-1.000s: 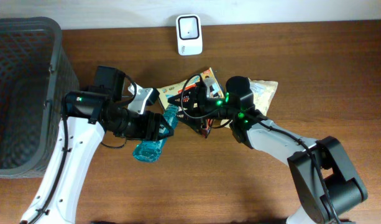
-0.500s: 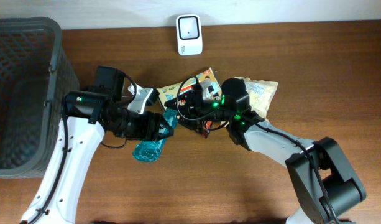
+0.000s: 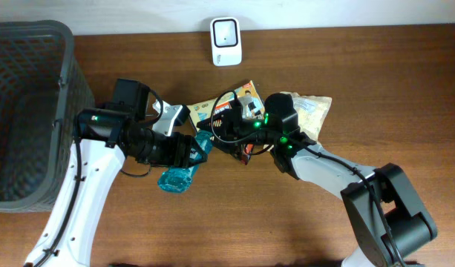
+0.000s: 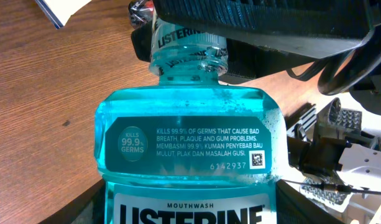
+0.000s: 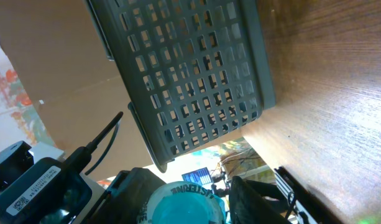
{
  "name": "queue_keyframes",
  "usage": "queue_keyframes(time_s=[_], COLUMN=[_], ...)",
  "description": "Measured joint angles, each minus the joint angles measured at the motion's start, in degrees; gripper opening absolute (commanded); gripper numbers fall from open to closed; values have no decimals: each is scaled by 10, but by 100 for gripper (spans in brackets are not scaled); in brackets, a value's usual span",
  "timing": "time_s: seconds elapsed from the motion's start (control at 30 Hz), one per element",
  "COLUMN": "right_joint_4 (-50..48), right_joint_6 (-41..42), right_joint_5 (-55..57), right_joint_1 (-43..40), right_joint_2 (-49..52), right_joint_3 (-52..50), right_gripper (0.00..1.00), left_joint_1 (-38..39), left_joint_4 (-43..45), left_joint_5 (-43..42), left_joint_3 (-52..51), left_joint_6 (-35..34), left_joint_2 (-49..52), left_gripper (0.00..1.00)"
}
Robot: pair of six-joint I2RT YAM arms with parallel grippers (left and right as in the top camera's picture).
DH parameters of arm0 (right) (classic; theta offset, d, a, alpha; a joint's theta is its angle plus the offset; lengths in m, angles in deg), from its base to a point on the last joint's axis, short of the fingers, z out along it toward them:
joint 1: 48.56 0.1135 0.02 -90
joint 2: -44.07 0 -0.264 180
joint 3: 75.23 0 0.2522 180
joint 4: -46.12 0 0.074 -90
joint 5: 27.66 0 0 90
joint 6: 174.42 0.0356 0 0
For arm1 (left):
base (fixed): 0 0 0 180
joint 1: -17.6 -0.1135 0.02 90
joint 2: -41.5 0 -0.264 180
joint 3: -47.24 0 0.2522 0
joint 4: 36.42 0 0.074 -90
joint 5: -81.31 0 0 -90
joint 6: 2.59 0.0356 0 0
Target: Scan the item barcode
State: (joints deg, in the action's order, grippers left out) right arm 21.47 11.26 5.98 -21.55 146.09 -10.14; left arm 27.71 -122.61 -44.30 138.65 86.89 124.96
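A teal mouthwash bottle (image 3: 177,178) is held off the table, my left gripper (image 3: 188,152) shut on its body. In the left wrist view the bottle (image 4: 189,149) fills the frame with its back label and a small square code toward the camera. Dark fingers (image 4: 84,205) flank its lower sides. My right gripper (image 3: 216,137) meets the bottle's neck end. In the right wrist view the white cap (image 5: 187,202) sits between its two fingers (image 5: 137,193), which stand part open on either side. The white scanner (image 3: 226,41) stands at the table's back edge.
A dark mesh basket (image 3: 27,111) stands at the left, and it also shows in the right wrist view, basket (image 5: 190,81). Snack packets (image 3: 312,110) and a flat pack (image 3: 212,110) lie behind the grippers. Cables hang around the right wrist.
My right gripper has edged left toward the bottle's neck and its jaws have narrowed around the cap. The left arm and the bottle have not moved.
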Motion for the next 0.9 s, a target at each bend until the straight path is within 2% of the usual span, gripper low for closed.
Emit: queue_keyframes(time_s=[0.2,0.33,0.43,0.6,0.9], right_joint_4=[-1,-1,0,-42,-82], right_joint_6=[2,1,1,-3,-26], right_joint_5=[0,0,0,10,19], right_joint_1=[0,0,0,0,-8], right_joint_2=[0,0,0,4,9], right_joint_3=[0,0,0,-1,-1], right_gripper=[31,31,30,17,17], left_joint_1=[0,0,0,1,12], left_joint_4=[0,-1,0,9,38], left_joint_5=[1,2,5,16,50], left_joint_3=[0,0,0,0,0], left_joint_6=[0,-2,-2,3,12], left_joint_2=[0,0,0,-3,-16], left_gripper=[53,54,59,64,67])
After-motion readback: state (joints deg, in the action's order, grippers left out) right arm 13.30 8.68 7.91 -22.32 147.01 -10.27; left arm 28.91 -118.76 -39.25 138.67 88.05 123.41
